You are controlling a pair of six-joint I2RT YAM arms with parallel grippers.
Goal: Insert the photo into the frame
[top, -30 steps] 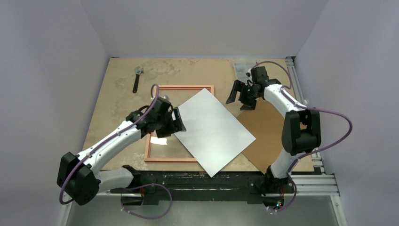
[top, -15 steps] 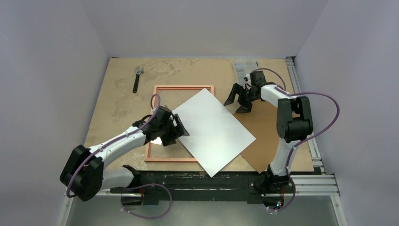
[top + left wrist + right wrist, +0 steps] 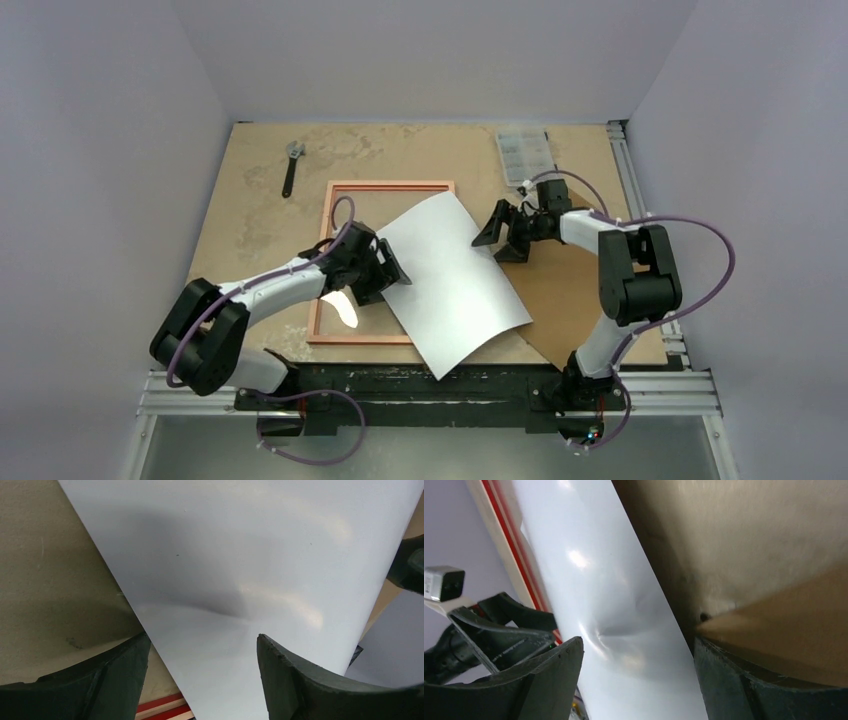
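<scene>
Nothing here carries a brand or a label. The only marking is faint print on a dark finger at 8 o'clock in the right wrist view, too small to read.

Counted, there is one photo (image 3: 450,280), one frame (image 3: 390,186), one brown backing board (image 3: 570,290), one wrench (image 3: 291,167), one clear plastic box (image 3: 526,155) and two arms.

Seen from overhead, the photo lies white side up near the middle of the table (image 3: 250,230), turned at a slant. Its left part covers the frame's right side and its right part covers the backing board's left edge. One corner points toward 6 o'clock, close to the near edge of the table. The sheet is bowed rather than flat, and both wrist views show a shallow dent in its glossy surface (image 3: 250,555) (image 3: 599,580).

The frame lies flat at about 9 o'clock from the photo with a copper-coloured face up. A red strip of it shows in the left wrist view (image 3: 165,707) and the right wrist view (image 3: 499,520). The wrench lies at 11 o'clock on the table and the box at 1 o'clock, both well apart from the photo. The backing board is at 4 o'clock.

The left gripper (image 3: 388,270) is at the photo's 9 o'clock edge. Its fingers are spread wide and the sheet runs between them (image 3: 202,645). It seems to press on the edge, though contact is hard to make out. The right gripper (image 3: 500,235) is at the photo's 2 o'clock edge. Its fingers are also spread wide, astride the edge where the photo meets the backing board (image 3: 639,645), and pinch nothing.
</scene>
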